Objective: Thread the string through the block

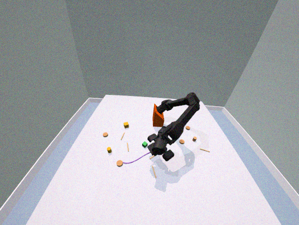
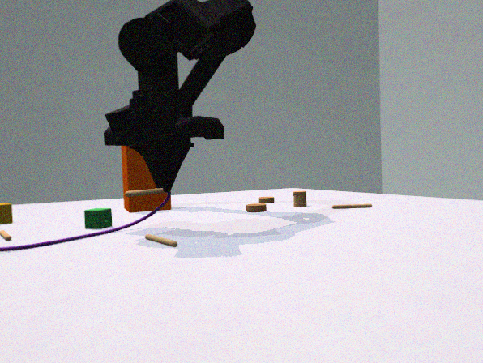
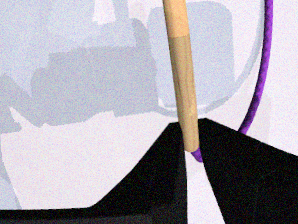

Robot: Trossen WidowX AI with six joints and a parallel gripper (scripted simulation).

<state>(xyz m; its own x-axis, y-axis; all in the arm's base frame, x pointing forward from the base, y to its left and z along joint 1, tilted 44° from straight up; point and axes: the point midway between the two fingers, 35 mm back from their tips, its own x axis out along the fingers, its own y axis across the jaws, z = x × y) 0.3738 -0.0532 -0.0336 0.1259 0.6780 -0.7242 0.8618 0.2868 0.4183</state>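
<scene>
Since the string-tipped wooden stick (image 1: pixel 152 157) (image 2: pixel 144 192) (image 3: pixel 182 75) is already off the table, the job now looks like lining it up with the hole in the small green block (image 1: pixel 144 144) (image 2: pixel 98 219), which I take to be the one to thread. The claw (image 1: pixel 158 148) (image 2: pixel 167 190) (image 3: pixel 188 131) is pinched narrow on the stick's string end, leaving most of its length free. Seen from above, the stick lies to the lower right of the green block, near it; the round wooden button (image 1: pixel 119 163) is to the block's lower left, with the purple string (image 1: pixel 136 159) (image 2: pixel 121 228) (image 3: pixel 261 85) curving between. To do this well, level the stick, match its height and heading to the hole, then push straight and slowly, since a skewed tip could shove so light a block. Keep slack in the string, and stay above the loose stick (image 1: pixel 154 172) (image 2: pixel 160 240) below the block.
</scene>
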